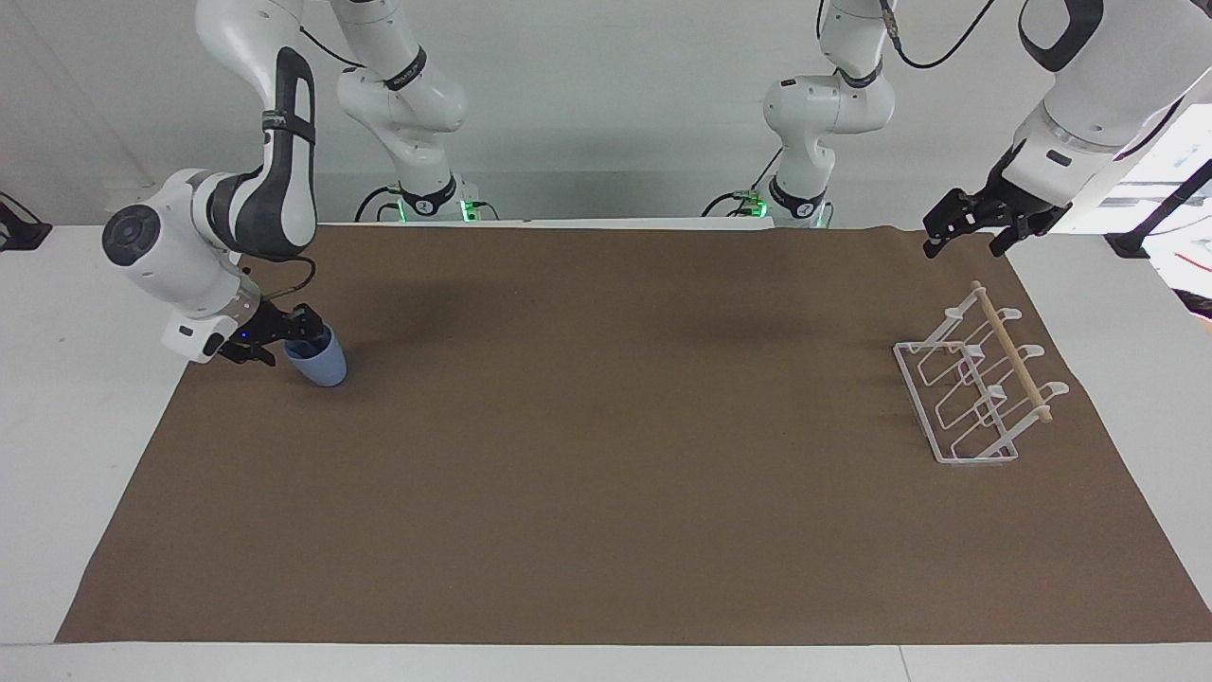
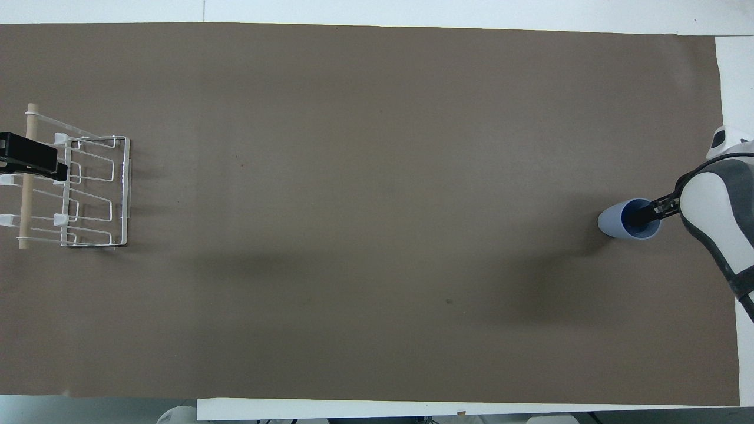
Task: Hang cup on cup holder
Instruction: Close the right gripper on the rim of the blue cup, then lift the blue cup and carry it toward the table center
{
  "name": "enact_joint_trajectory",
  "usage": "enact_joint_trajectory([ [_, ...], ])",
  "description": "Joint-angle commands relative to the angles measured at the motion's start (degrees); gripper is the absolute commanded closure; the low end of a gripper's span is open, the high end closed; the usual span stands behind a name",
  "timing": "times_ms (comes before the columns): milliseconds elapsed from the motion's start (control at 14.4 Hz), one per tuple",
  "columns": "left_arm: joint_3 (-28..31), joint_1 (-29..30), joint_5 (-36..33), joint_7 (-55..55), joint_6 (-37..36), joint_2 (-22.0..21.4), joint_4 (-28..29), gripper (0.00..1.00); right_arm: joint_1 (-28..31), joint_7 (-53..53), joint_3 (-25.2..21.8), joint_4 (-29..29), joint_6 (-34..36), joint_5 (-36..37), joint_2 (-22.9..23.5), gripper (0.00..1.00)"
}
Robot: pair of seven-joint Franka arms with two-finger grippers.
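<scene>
The light-blue cup (image 1: 324,366) (image 2: 612,222) stands mouth up on the brown mat at the right arm's end of the table. My right gripper (image 1: 279,339) (image 2: 651,213) is at its rim, on the side toward the table's end. It is open, and one finger dips into the cup's mouth. The white wire cup holder (image 1: 975,388) (image 2: 88,194), with a wooden dowel along its top, stands at the left arm's end. My left gripper (image 1: 966,244) (image 2: 32,162) waits open in the air over the holder.
A brown mat (image 1: 606,455) covers most of the white table, and a wide bare stretch of it lies between cup and holder. White table margin (image 1: 85,398) shows past the mat at the right arm's end.
</scene>
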State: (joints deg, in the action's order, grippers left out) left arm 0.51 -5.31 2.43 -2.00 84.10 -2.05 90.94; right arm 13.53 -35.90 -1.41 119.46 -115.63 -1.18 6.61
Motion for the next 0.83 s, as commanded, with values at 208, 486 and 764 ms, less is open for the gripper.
enact_joint_trajectory([
  [208,0.02,0.04,0.11,-0.55,0.71,-1.20,1.52,0.00,1.06,-2.33,0.36,2.71,-2.06,-1.19,-1.95,0.86],
  [486,0.02,0.04,0.11,-0.55,0.71,-1.20,1.52,0.00,0.45,-1.28,0.53,-2.88,4.84,-4.16,-1.60,1.00],
  [764,0.02,0.04,0.11,-0.55,0.71,-1.20,1.52,0.00,-3.67,5.38,0.89,-8.54,15.85,-19.52,-3.52,1.00],
])
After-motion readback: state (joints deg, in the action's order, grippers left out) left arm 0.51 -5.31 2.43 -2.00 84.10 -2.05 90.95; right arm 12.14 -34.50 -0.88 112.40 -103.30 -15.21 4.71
